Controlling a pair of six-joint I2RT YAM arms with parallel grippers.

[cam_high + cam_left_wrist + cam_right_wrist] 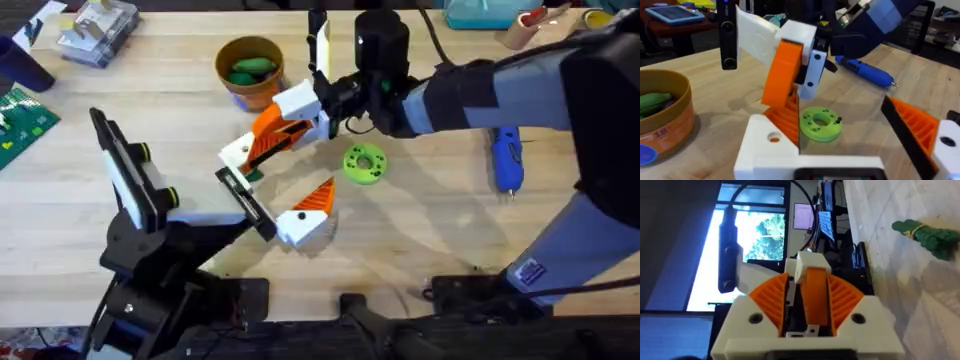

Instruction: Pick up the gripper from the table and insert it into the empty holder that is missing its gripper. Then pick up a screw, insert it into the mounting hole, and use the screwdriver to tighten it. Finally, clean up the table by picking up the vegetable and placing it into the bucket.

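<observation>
Two grippers, one loose part and four table items are recorded, nearest first

1. Left gripper (837, 110): white body, orange ribbed pads. It is spread wide with nothing held, and is poised low over the table (440, 230).

2. Green disc (820, 125): bright and round with holes. It lies flat on the wood just past the left gripper and is not part of the clean-up.

3. Spare gripper (785, 75): a white-capped orange printed part, carried tilted above the disc. It is judged light, rigid and somewhat slick. The flat orange flanks are judged the best hold, with the white mounting end left free.

4. Right gripper (807, 295): clamped on the spare gripper's orange body, one pad on each side.

5. Screwdriver (507, 158): blue and stubby. It lies on the table well off to the right, untouched, and is likely to roll (a grip across the barrel is advised).

6. Bucket (228, 88): orange-brown with a tan rim, standing upright near the far side.

7. Vegetable (250, 70): dark green and bumpy, still lying on the table outside the bucket.

8. Right wrist camera: a short black bar, upright beyond the spare gripper and near it. Whether the part is seated cannot be told. No screw can be made out
</observation>
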